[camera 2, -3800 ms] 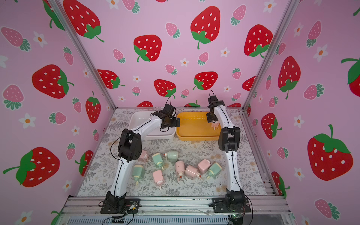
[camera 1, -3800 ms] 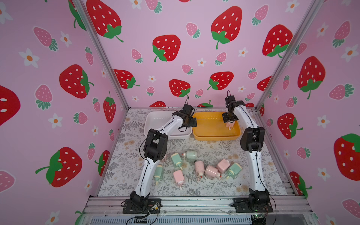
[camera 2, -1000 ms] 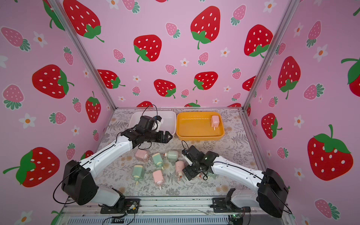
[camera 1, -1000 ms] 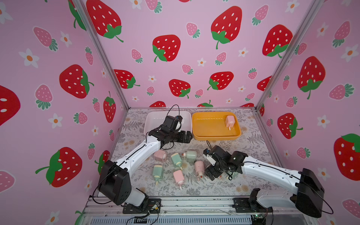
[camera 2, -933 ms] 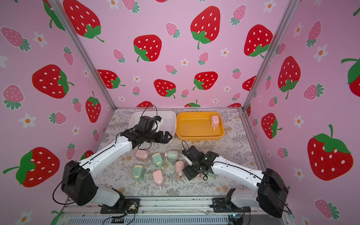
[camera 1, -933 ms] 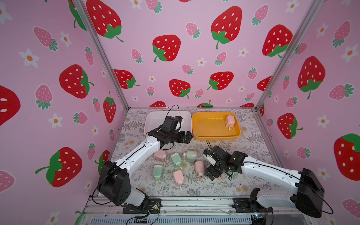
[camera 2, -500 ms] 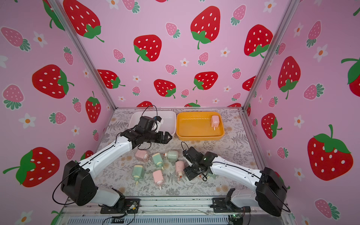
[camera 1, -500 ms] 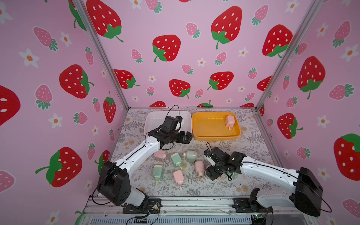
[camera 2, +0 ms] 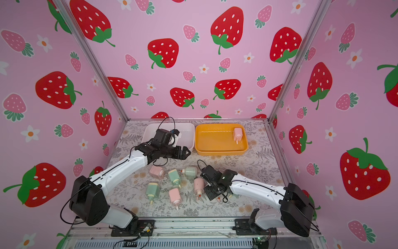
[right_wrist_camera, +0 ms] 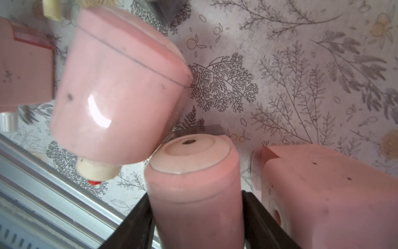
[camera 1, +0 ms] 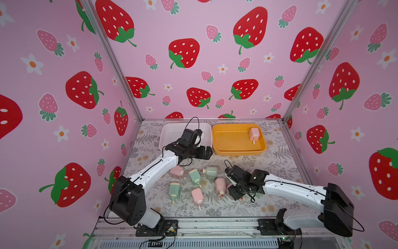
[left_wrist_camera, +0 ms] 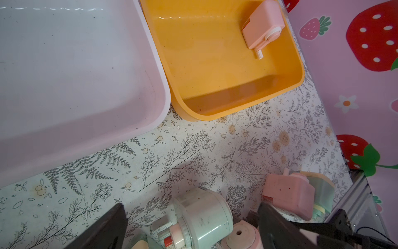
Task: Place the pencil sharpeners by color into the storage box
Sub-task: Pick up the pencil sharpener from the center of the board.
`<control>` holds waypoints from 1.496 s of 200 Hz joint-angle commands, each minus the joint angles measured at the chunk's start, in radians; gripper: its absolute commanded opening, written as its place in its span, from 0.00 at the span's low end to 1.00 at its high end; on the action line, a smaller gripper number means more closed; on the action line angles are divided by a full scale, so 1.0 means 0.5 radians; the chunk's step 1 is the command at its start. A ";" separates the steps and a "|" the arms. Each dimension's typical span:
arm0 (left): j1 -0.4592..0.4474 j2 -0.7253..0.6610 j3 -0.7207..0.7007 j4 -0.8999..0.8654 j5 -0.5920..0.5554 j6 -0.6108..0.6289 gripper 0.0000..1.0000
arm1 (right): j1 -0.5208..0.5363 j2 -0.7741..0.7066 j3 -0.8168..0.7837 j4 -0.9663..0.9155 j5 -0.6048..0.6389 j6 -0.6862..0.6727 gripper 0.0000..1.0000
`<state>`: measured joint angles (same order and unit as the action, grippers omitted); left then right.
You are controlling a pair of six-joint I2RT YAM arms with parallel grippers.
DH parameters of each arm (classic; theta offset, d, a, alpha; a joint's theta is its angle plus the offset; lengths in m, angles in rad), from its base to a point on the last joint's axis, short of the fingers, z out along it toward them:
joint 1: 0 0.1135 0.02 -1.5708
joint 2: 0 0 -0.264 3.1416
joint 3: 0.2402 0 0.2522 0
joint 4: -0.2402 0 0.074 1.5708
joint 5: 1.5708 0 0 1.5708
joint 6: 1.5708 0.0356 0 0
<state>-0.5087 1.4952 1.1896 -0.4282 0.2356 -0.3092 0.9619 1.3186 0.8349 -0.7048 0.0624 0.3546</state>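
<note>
1. We see the right gripper (right_wrist_camera: 197, 200) closing around a pink sharpener (right_wrist_camera: 193, 172). Its dark fingers (right_wrist_camera: 137, 220) are at both flanks, and the pale pink end with the pencil hole points away from the wrist. Whether that sharpener is off the mat, we cannot tell.
2. Crowding it in the right wrist view are a tilted pink sharpener (right_wrist_camera: 118, 86), just beside its pale pink end, and a boxier pink sharpener (right_wrist_camera: 323, 194) next to the other finger.
3. The left gripper (camera 1: 206, 152) hovers with jaws spread wide, holding nothing, over the floral mat (camera 1: 280, 163) in front of the two trays. In the left wrist view its fingertips (left_wrist_camera: 103, 228) stand well apart, and a mint sharpener (left_wrist_camera: 202, 215) lies below, between them.
4. The yellow tray (camera 1: 237, 152) sits at the back of the mat, just beside the white tray (camera 1: 172, 129). One stored pink sharpener (camera 1: 254, 134) lies in the yellow tray's far right corner, crank toward the front.
5. In both top views the loose sharpeners (camera 1: 195, 177) lie on their sides between the two arms — three mint and three pink in plain sight, one pink partly under the left forearm.
6. Near the right arm, the left wrist view shows a half-hidden mint sharpener (left_wrist_camera: 323, 194) tucked behind a pink neighbour (left_wrist_camera: 288, 198).
</note>
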 commanded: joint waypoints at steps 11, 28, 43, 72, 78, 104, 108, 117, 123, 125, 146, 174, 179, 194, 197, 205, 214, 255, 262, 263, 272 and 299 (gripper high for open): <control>-0.004 0.007 0.057 -0.039 0.006 0.034 0.99 | 0.015 -0.041 -0.022 -0.042 -0.020 0.012 0.39; -0.004 0.004 0.054 -0.037 0.007 0.034 1.00 | 0.015 -0.054 -0.010 -0.068 -0.004 0.022 0.32; -0.004 0.002 0.054 -0.031 0.007 0.031 1.00 | 0.016 -0.074 0.005 -0.099 0.022 0.048 0.26; -0.007 0.007 0.051 -0.024 0.014 0.027 0.99 | 0.012 -0.100 0.028 -0.137 0.074 0.078 0.14; -0.007 0.007 0.051 -0.021 0.014 0.024 1.00 | 0.012 -0.107 0.027 -0.134 0.087 0.084 0.11; -0.007 0.017 0.049 -0.021 0.017 0.018 1.00 | 0.004 -0.112 0.028 -0.075 0.116 0.110 0.00; -0.007 0.019 0.048 -0.021 0.017 0.019 1.00 | -0.001 -0.108 0.029 -0.065 0.117 0.118 0.00; -0.007 0.021 0.047 -0.021 0.017 0.014 1.00 | -0.016 -0.105 0.033 -0.040 0.124 0.141 0.00; -0.007 0.022 0.048 -0.018 0.017 0.012 1.00 | -0.031 -0.100 0.037 -0.026 0.125 0.162 0.00; -0.007 0.022 0.048 -0.018 0.017 0.013 1.00 | -0.036 -0.098 0.039 -0.022 0.126 0.171 0.00; -0.006 0.025 0.050 -0.018 0.017 0.006 1.00 | -0.085 -0.081 0.060 0.011 0.127 0.245 0.00; -0.007 0.028 0.048 -0.001 0.043 -0.001 1.00 | -0.137 -0.067 0.097 0.018 0.172 0.334 0.00; -0.007 0.028 0.046 0.006 0.050 0.000 0.99 | -0.145 -0.062 0.105 0.015 0.179 0.349 0.00; -0.007 0.041 0.058 -0.001 0.044 -0.017 0.99 | -0.158 -0.054 0.129 0.018 0.231 0.391 0.00; -0.007 0.047 0.065 -0.006 0.043 -0.022 1.00 | -0.162 -0.061 0.134 0.024 0.238 0.394 0.00; -0.007 0.066 0.081 -0.022 0.028 -0.032 1.00 | -0.163 -0.075 0.136 0.059 0.258 0.406 0.00; -0.007 0.089 0.104 -0.042 0.008 -0.046 1.00 | -0.170 -0.103 0.132 0.113 0.277 0.417 0.00; -0.024 0.132 0.136 -0.046 -0.008 -0.054 0.99 | -0.211 -0.204 0.125 0.320 0.359 0.427 0.00; -0.029 0.131 0.135 -0.037 -0.002 -0.044 1.00 | -0.226 -0.217 0.119 0.355 0.388 0.432 0.00; -0.030 0.130 0.134 -0.035 0.001 -0.043 0.99 | -0.228 -0.220 0.119 0.361 0.389 0.431 0.00; -0.040 0.127 0.130 -0.022 0.013 -0.028 0.99 | -0.253 -0.236 0.107 0.418 0.385 0.429 0.00; -0.063 0.139 0.139 -0.003 -0.021 -0.018 1.00 | -0.339 -0.252 0.091 0.588 0.374 0.402 0.00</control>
<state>-0.5285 1.5604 1.2144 -0.4290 0.2356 -0.3351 0.8230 1.2144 0.8707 -0.5259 0.2176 0.5541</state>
